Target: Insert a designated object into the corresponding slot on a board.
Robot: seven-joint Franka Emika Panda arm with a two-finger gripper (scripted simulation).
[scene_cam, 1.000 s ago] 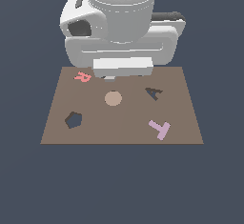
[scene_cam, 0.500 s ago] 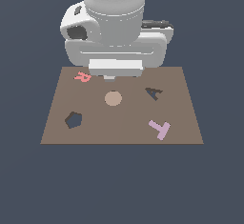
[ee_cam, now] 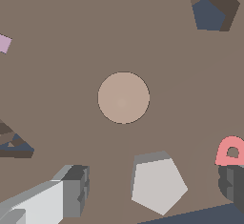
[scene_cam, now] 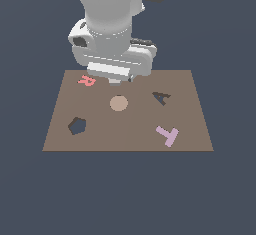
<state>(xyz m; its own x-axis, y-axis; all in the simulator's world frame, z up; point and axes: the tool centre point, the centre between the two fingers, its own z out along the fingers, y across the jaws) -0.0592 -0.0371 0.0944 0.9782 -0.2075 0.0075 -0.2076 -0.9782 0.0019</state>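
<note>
Wrist view first: I count one tan disc (ee_cam: 123,97) near the middle of the board (ee_cam: 71,37), one five-sided slot (ee_cam: 214,9) well away from it, one corner of the purple T (ee_cam: 4,43), part of the dark A-shaped cut-out (ee_cam: 12,144), and part of the pink R (ee_cam: 231,151). One pale grey pentagon block (ee_cam: 158,182) lies flat on the board between my two fingers, one finger (ee_cam: 71,189) on one side and the other finger (ee_cam: 233,182) on the far side. The gripper (ee_cam: 152,186) is spread wide; neither finger touches the block, so I have hold of nothing.

On the exterior view I see one arm hanging over the far edge of the board (scene_cam: 125,139), its hand (scene_cam: 116,80) just behind the disc (scene_cam: 118,103). The slot (scene_cam: 77,125) sits toward that view's left, the A cut-out (scene_cam: 161,98) and the T (scene_cam: 167,135) toward its right, the R (scene_cam: 86,80) at the far left. The block is partly hidden there by the hand.
</note>
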